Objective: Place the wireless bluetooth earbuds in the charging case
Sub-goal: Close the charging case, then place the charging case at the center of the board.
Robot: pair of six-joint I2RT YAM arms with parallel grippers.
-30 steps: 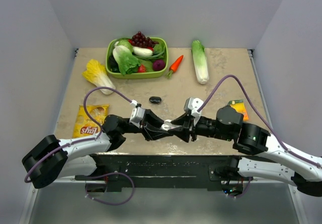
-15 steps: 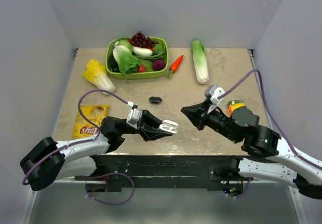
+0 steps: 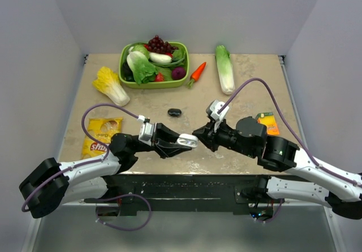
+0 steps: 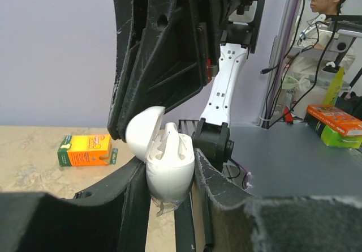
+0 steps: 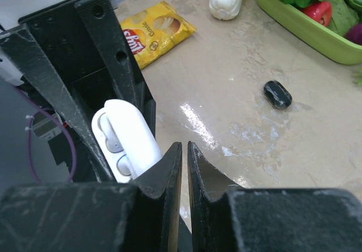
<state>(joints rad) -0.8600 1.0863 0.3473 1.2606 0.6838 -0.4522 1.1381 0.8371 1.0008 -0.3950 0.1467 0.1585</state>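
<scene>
Your left gripper point(image 3: 179, 143) pinches the charging case point(image 4: 169, 167) by its sides above the desk point(image 5: 226, 93), lid open, and the wireless bluetooth earbuds point(image 5: 109, 137) seem to sit already in their wells, though they are too small to be sure. Your right gripper point(image 5: 184, 150), pressed almost together on nothing, points at the case, so I judge the next move is a gentle push to seat them. The yellow chip bag point(image 5: 158, 28) reads "Lay's"; the orange box point(image 4: 86, 150) is not readable.

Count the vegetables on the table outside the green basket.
3: a yellow leafy cabbage left of the basket, a carrot just right of it, a long green cabbage farther right.
</scene>
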